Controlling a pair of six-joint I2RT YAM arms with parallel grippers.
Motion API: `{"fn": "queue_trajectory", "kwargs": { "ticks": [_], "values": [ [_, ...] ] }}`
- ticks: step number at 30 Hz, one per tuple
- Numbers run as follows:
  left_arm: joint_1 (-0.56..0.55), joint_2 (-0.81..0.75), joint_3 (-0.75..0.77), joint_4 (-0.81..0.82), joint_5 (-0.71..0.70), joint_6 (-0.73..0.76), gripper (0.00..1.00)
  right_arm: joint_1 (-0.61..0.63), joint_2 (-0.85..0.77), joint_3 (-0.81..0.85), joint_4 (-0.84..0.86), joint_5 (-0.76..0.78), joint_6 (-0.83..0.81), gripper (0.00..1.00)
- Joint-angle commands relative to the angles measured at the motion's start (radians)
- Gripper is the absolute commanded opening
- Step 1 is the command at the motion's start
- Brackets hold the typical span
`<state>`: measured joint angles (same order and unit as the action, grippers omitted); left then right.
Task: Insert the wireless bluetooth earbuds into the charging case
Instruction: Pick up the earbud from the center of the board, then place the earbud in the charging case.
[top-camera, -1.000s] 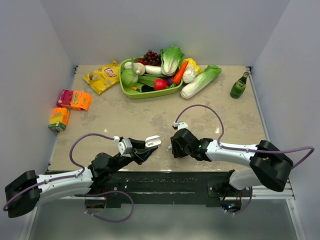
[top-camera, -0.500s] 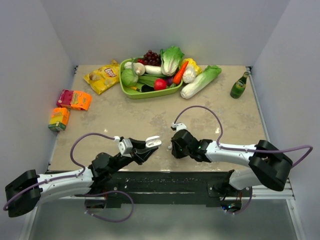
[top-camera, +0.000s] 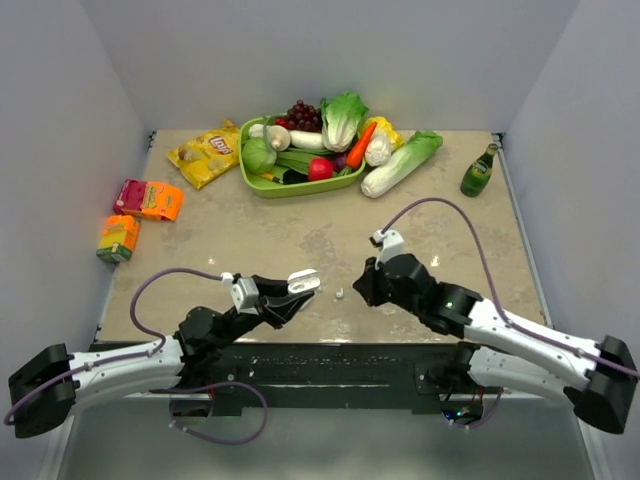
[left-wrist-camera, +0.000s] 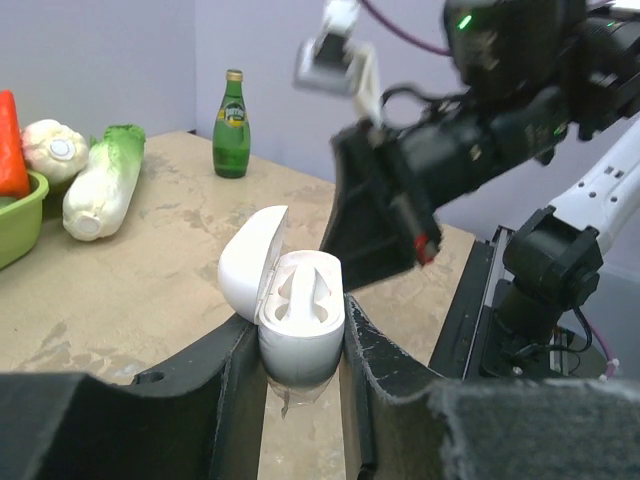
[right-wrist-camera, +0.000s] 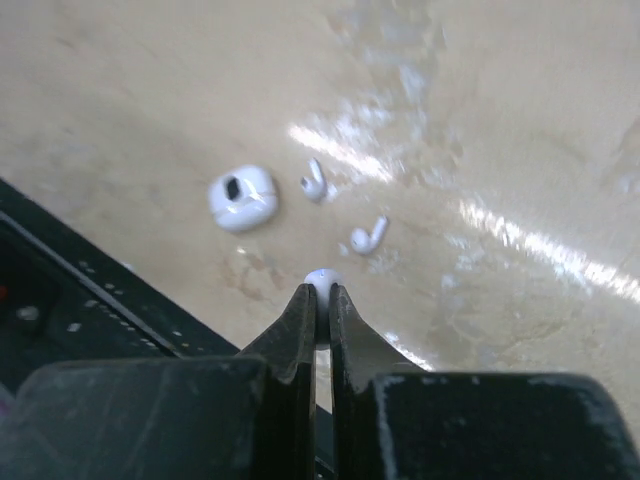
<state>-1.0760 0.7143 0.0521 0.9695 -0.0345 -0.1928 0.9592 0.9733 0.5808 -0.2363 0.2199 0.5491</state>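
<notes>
- Right arm (top-camera: 520, 335) has swung out and stretched long across the near edge of the tabletop (top-camera: 250, 240), and its jaws have snapped together since a second ago.
- Left gripper (left-wrist-camera: 300, 338) sits clamped around the body of the charging case (left-wrist-camera: 300, 300), lid thrown back and both wells showing empty, held up over the middle of the near edge.
- Right gripper (right-wrist-camera: 320, 292) is pinched tight on one earbud (right-wrist-camera: 322, 276), caught only at the very fingertips.
- Risk one: that bud is glossy and barely held, so any knock or twist on the way across could squirt it out.
- Risk two: the two grippers are near each other; a careless approach could bump the lid shut or shove the case askew in its grip.
- Risk three: the wells are narrow, and a bud arriving turned the wrong way would jam or sit proud.
- Count: two grippers, one open case.
- Count: three earbuds for certain, one pinched and two loose earbuds (right-wrist-camera: 368, 236) lying close to the near edge.
- One round white piece (right-wrist-camera: 242, 197) with a dark spot lies beside them; bud or something else, I cannot tell.
</notes>
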Motion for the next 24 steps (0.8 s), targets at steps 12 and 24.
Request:
{"fn": "queue_trajectory", "kwargs": {
  "ticks": [12,24],
  "values": [
    [0.160,0.025,0.089,0.189,0.363,-0.097,0.00,0.001,-0.389,0.221,-0.071,-0.476,-0.383,0.00],
    [0.185,0.263,0.298,0.204,0.723,-0.174,0.00,0.006,-0.398,0.278,-0.097,-0.565,-0.452,0.00]
  ]
}}
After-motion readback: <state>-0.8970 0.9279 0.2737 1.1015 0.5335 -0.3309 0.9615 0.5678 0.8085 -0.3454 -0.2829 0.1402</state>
